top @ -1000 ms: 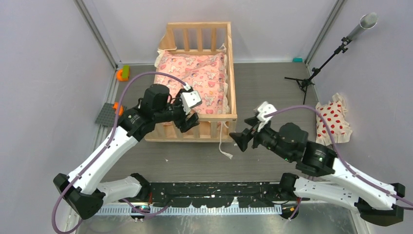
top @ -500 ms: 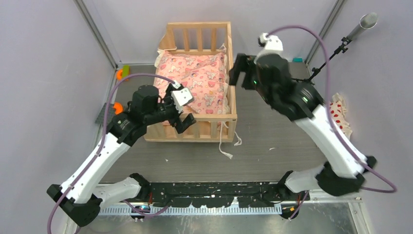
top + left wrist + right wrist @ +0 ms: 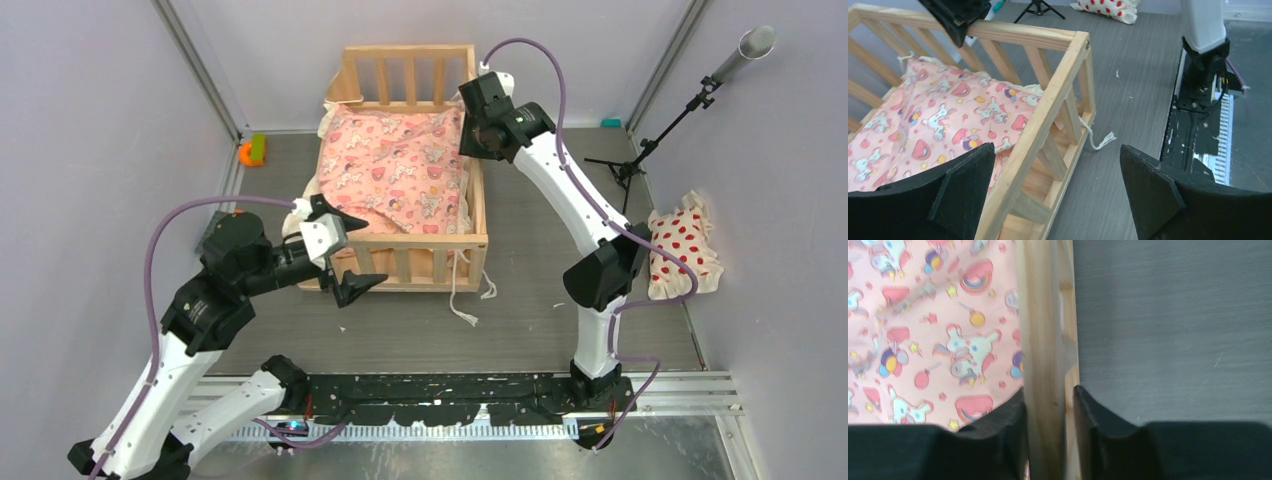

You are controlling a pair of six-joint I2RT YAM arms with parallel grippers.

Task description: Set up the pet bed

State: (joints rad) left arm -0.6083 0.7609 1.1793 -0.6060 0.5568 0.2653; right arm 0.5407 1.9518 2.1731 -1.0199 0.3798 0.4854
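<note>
1. One pet bed [image 3: 420, 240], upper middle of the overhead frame, standing on its feet on the grey wood-grain table [image 3: 560, 200].
2. Its long axis runs top to bottom in the overhead frame. The tall slatted end is at the top and the low slatted end faces the arm bases at the bottom.
3. One pink cartoon-print cushion [image 3: 395, 165] lies inside the bed and fills most of the base. The print shows animals, rainbows, stars and hearts.
4. Cream ties [image 3: 462, 295] hang out at the bed's lower right corner, with their ends on the table.
5. Two grippers.
6. The right gripper [image 3: 474, 130] is at the bed's right rail, near the tall end. In the right wrist view its fingers [image 3: 998, 430] straddle the rail, one on the cushion side and one on the table side, in a narrow gap. I cannot tell if they are pressing the wood.
7. The left gripper [image 3: 348, 250] is at the bed's lower left corner, just beside the low end rail. Its fingers [image 3: 963, 185] are spread wide and hold nothing.
8. One white pillow with red dots [image 3: 683, 250] lies at the right edge, well apart from the bed.
9. One black tripod stand [image 3: 640, 160] stands at the upper right.
10. One small orange and green toy [image 3: 252, 151] lies left of the bed, by the wall.
</note>
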